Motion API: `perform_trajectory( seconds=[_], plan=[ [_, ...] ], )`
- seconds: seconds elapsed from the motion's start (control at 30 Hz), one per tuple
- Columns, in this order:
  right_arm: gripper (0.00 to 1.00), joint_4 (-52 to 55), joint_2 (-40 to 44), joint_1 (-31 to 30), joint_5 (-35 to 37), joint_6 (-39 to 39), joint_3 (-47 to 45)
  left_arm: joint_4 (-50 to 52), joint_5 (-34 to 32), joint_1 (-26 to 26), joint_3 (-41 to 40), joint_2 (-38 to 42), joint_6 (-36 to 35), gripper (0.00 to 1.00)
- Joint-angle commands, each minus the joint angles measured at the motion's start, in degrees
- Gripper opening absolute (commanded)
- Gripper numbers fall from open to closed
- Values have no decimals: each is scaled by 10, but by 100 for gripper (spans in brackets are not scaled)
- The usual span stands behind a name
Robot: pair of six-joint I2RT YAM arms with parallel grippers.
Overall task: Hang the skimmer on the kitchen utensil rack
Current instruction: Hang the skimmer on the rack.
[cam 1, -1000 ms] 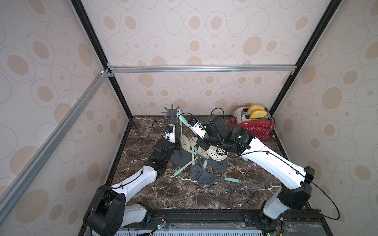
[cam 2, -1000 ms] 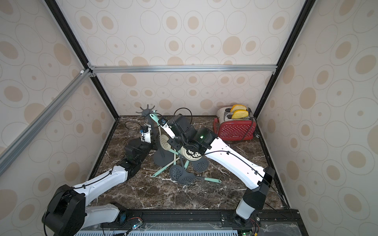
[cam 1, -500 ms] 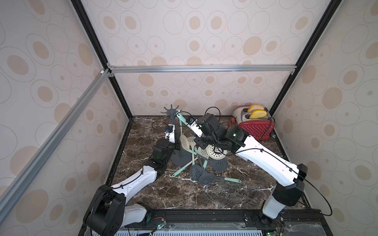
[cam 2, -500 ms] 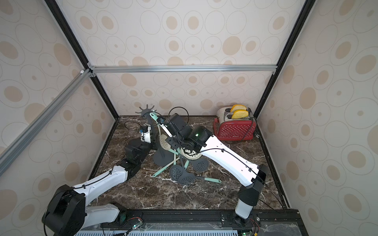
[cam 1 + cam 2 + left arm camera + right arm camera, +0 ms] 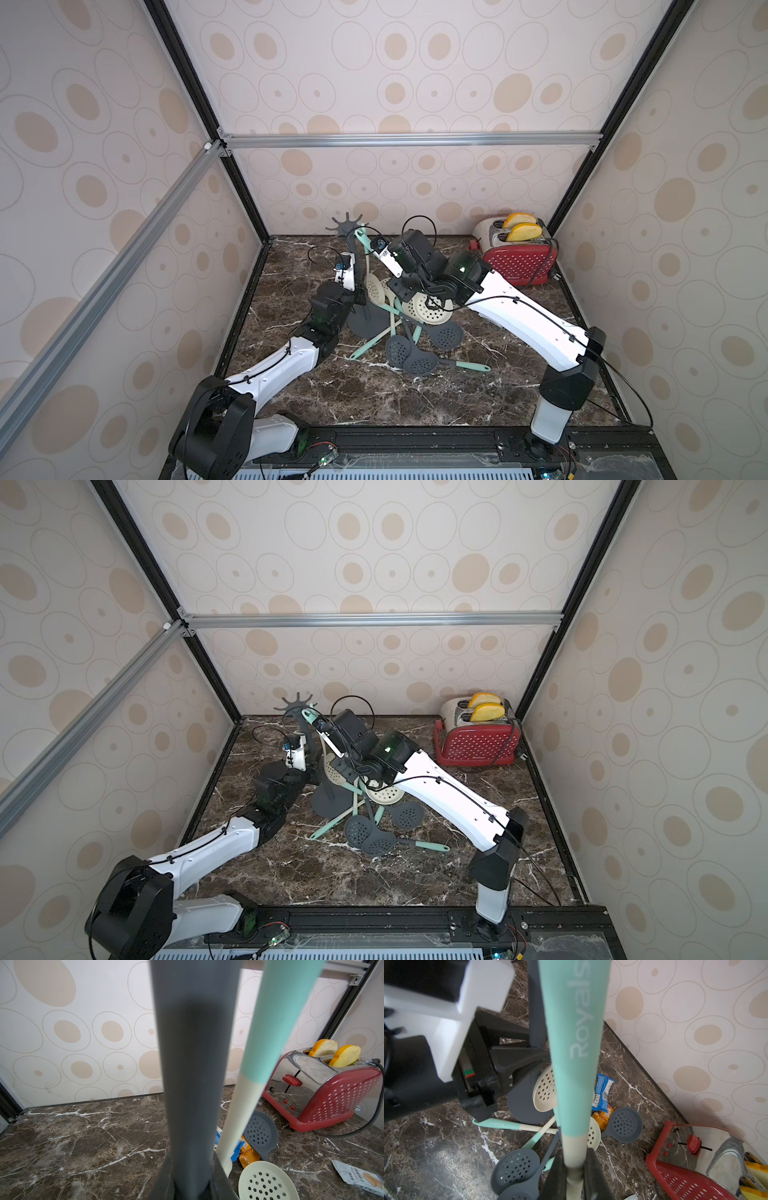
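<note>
Left wrist view: left gripper (image 5: 193,1180) clamped on the pole of the kitchen utensil rack (image 5: 195,1064). Right wrist view: right gripper (image 5: 575,1169) pinching the cream neck of the skimmer (image 5: 571,1043), teal handle just beside the pole. Only the top views show the hook crown (image 5: 346,226). The handle tip is near it; hooked or not, can't tell. Snack packets (image 5: 603,1093) show in wrist views only. Rack stands on the tabletop (image 5: 332,395), toward the back wall.

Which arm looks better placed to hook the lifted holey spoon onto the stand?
Right. The right end effector is shut on the mint-and-cream perforated skimmer, its handle tip up by the hook crown of the dark grey utensil rack. The left end effector is shut on the rack's pole, steadying it.
</note>
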State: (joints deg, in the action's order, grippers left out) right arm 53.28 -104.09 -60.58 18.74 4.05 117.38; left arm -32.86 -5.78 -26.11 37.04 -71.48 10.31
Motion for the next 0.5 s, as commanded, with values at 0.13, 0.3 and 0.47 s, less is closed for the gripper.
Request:
perform_trajectory(
  seconds=[0.13, 0.3, 0.47],
  plan=[
    [25, -32, 51, 0, -78, 0, -32, 23, -11, 0, -12, 41, -25, 52],
    [55, -75, 129, 1, -118, -5, -70, 55, 32, 12, -20, 80, -40, 75],
    [62, -112, 219, 7, -146, -2, -155, 75, 142, 63, -32, 118, -24, 76]
  ],
)
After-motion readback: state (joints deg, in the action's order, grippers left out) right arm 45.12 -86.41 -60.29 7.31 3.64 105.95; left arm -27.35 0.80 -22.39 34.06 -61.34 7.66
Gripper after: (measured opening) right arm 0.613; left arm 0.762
